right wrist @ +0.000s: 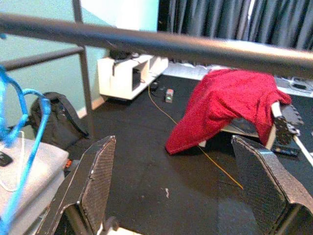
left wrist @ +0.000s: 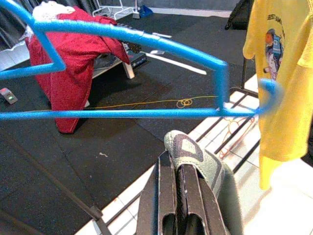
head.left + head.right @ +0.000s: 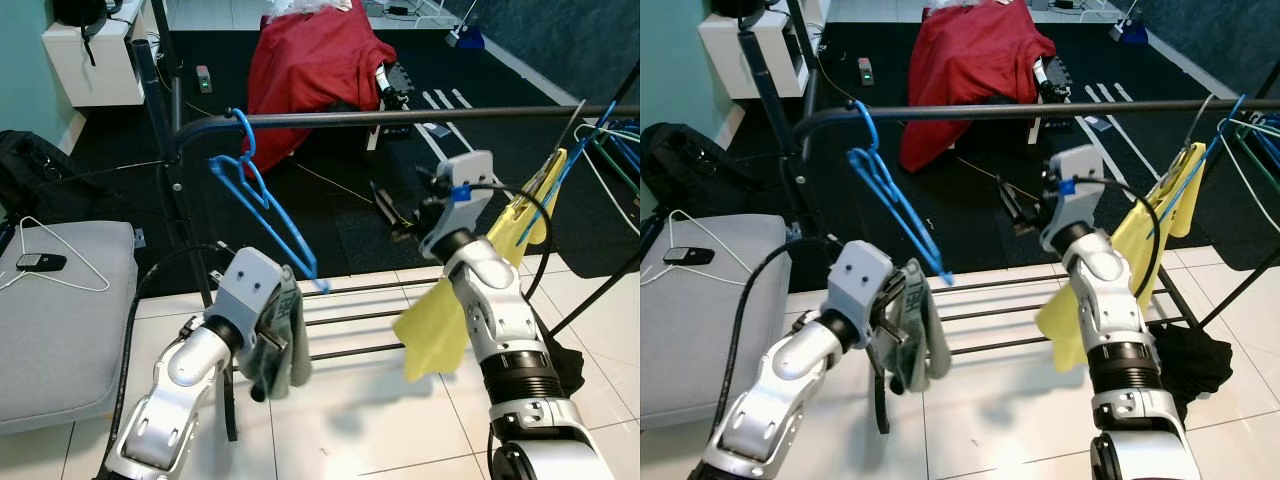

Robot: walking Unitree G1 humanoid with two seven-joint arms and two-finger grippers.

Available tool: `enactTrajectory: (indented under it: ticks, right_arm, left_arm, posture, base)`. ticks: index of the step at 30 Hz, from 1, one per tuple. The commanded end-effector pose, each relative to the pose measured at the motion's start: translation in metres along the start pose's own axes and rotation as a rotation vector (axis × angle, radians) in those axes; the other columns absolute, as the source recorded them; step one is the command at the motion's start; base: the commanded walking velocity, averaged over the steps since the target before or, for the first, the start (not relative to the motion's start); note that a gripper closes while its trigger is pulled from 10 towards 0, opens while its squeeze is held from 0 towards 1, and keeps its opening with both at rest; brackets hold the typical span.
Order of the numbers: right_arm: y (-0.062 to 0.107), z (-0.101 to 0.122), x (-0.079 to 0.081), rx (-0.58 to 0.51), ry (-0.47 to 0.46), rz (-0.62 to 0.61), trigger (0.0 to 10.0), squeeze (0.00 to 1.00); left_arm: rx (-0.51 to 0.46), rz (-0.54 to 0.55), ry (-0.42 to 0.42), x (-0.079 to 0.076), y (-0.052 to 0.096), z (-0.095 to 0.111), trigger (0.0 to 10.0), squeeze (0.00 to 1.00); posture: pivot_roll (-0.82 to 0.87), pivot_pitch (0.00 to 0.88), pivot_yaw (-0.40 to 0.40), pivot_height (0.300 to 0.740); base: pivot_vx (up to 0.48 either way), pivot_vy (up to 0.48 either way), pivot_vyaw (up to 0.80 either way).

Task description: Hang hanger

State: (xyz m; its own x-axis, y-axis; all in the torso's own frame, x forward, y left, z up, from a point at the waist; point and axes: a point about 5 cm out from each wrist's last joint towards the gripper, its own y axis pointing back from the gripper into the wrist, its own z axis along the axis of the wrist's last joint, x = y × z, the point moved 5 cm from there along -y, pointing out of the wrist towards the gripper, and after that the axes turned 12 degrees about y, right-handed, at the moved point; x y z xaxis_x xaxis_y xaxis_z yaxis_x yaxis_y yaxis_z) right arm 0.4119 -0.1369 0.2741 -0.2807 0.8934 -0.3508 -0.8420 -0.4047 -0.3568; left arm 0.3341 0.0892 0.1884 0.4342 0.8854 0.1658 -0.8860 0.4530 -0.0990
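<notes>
The blue hanger (image 3: pixel 262 203) was seen hooked over the dark rail (image 3: pixel 400 117) in the upper left of the left eye view, tilted so that its lower corner reached down toward the left gripper (image 3: pixel 272 340). That gripper was clamped on a grey-green cloth (image 3: pixel 285 345), apparently kept for draping, just below the hanger's bar. The right gripper (image 1: pixel 176 191) was held spread wide and empty beneath the rail, probably ready to steady something. A yellow shirt (image 3: pixel 450 310) was hung at right centre, beside the right arm.
</notes>
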Motion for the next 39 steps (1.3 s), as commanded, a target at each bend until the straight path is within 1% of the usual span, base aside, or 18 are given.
enactTrajectory:
  ticks: [1,2,4,7,9,10,11,13,15,18,19,20,21,26,27,28,34,39]
  right_arm:
    - [-0.001,0.002,0.007,-0.005,-0.014,0.029,10.0,0.93]
    - [-0.003,0.008,0.013,-0.020,-0.015,0.053,10.0,0.90]
    - [-0.003,0.008,0.013,-0.020,-0.015,0.053,10.0,0.90]
    - [-0.009,0.023,0.022,-0.057,-0.029,0.094,10.0,0.89]
    - [-0.009,0.023,0.022,-0.057,-0.029,0.094,10.0,0.89]
    - [-0.014,0.031,0.036,-0.081,-0.082,0.225,10.0,0.90]
    - [-0.014,0.032,0.041,-0.087,-0.105,0.271,10.0,0.90]
    - [-0.014,0.032,0.044,-0.090,-0.117,0.295,10.0,0.90]
    - [-0.014,0.032,0.044,-0.090,-0.117,0.295,10.0,0.90]
    - [-0.019,0.021,0.045,-0.061,-0.117,0.326,10.0,0.89]
    - [-0.026,0.019,0.043,-0.050,-0.116,0.342,10.0,0.89]
    - [-0.026,0.019,0.043,-0.050,-0.116,0.342,10.0,0.89]
    - [-0.033,0.019,0.041,-0.041,-0.119,0.350,10.0,0.89]
    - [-0.037,0.021,0.040,-0.039,-0.122,0.353,10.0,0.89]
    - [-0.047,0.020,0.041,-0.003,-0.139,0.357,10.0,0.89]
    - [-0.050,0.020,0.043,0.005,-0.143,0.359,10.0,0.89]
    - [-0.055,0.025,0.047,-0.003,-0.146,0.375,10.0,0.89]
    - [-0.060,0.031,0.054,-0.017,-0.147,0.424,10.0,0.89]
  left_arm:
    - [0.003,-0.025,-0.007,-0.006,0.002,0.000,10.0,0.00]
    - [0.005,-0.035,-0.012,-0.009,0.002,0.000,10.0,0.00]
    - [0.005,-0.035,-0.012,-0.009,0.002,0.000,10.0,0.00]
    - [0.041,-0.011,-0.033,-0.002,0.005,-0.010,10.0,0.00]
    - [0.041,-0.011,-0.033,-0.002,0.005,-0.010,10.0,0.00]
    - [0.070,0.004,-0.047,0.004,0.007,-0.018,10.0,0.00]
    - [0.075,0.005,-0.049,0.005,0.008,-0.019,10.0,0.00]
    - [0.076,0.004,-0.050,0.005,0.008,-0.019,10.0,0.00]
    - [0.076,0.004,-0.050,0.005,0.008,-0.019,10.0,0.00]
    - [0.073,0.013,-0.044,0.006,0.008,-0.018,10.0,0.00]
    - [0.068,0.020,-0.041,0.006,0.008,-0.016,10.0,0.00]
    - [0.068,0.020,-0.041,0.006,0.008,-0.016,10.0,0.00]
    - [0.061,0.024,-0.039,0.006,0.008,-0.014,10.0,0.00]
    - [0.056,0.025,-0.038,0.006,0.007,-0.012,10.0,0.00]
    - [0.029,0.011,-0.045,0.000,0.003,-0.001,10.0,0.00]
    - [0.019,0.004,-0.048,-0.002,0.002,0.003,10.0,0.00]
    - [0.016,-0.009,-0.057,-0.006,0.002,0.006,10.0,0.00]
    - [0.029,-0.014,-0.062,-0.008,0.004,0.001,10.0,0.00]
  posture:
    - [-0.06,0.141,-0.028,0.735]
    - [-0.06,0.135,-0.033,0.735]
    - [-0.06,0.135,-0.033,0.735]
    - [-0.06,0.131,-0.033,0.735]
    - [-0.06,0.131,-0.033,0.735]
    - [-0.06,0.130,-0.035,0.735]
    - [-0.06,0.130,-0.035,0.735]
    - [-0.06,0.130,-0.035,0.735]
    - [-0.06,0.130,-0.035,0.735]
    - [-0.05,0.153,-0.050,0.735]
    - [-0.05,0.160,-0.054,0.735]
    - [-0.05,0.160,-0.054,0.735]
    - [-0.05,0.165,-0.060,0.735]
    - [-0.05,0.165,-0.060,0.735]
    - [-0.05,0.178,-0.073,0.735]
    - [-0.05,0.178,-0.073,0.735]
    - [-0.05,0.182,-0.077,0.735]
    - [-0.05,0.190,-0.076,0.735]
  base:
    - [0.000,0.000,0.00]
    - [0.000,0.000,0.00]
    - [0.000,0.000,0.00]
    - [0.000,0.000,0.00]
    - [0.000,0.000,0.00]
    - [0.000,0.000,0.00]
    - [0.000,0.000,0.00]
    - [0.000,0.000,0.00]
    - [0.000,0.000,0.00]
    - [0.000,0.000,0.00]
    - [0.000,0.000,0.00]
    - [0.000,0.000,0.00]
    - [0.000,0.000,0.00]
    - [0.000,0.000,0.00]
    - [0.000,0.000,0.00]
    - [0.000,0.000,0.00]
    - [0.000,0.000,0.00]
    - [0.000,0.000,0.00]
